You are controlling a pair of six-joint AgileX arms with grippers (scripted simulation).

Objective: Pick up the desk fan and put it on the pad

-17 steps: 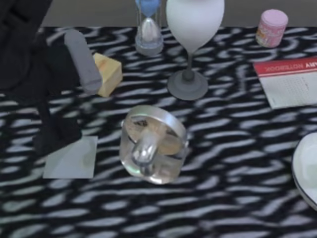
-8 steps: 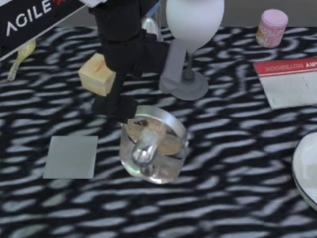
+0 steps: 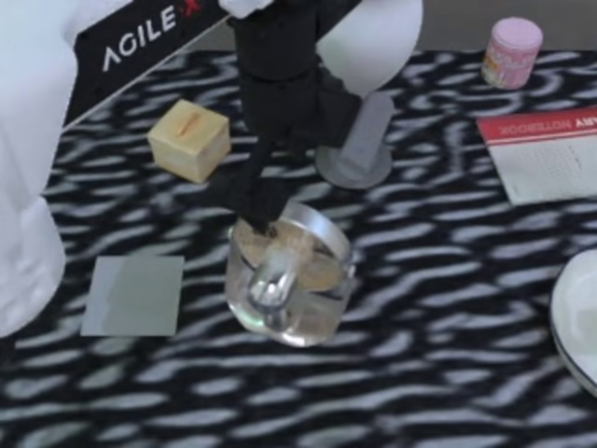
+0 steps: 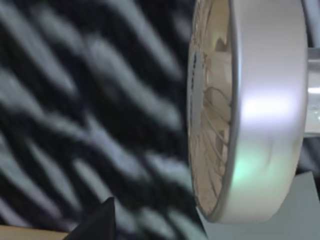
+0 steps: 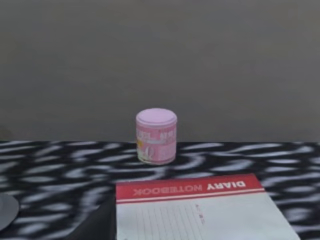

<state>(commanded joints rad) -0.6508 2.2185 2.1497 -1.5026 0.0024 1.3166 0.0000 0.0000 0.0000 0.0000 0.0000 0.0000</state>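
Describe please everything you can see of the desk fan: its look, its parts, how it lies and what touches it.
The desk fan is a squat round drum with a chrome-silver rim, clear body, tan disc and wire grille inside, and a shiny central hub. It sits tilted on the striped table, right of the pad and apart from it. The left tool hangs at its far rim; contact cannot be told.

Left claw [image 3: 254, 213] low mid-table; right arm unseen.
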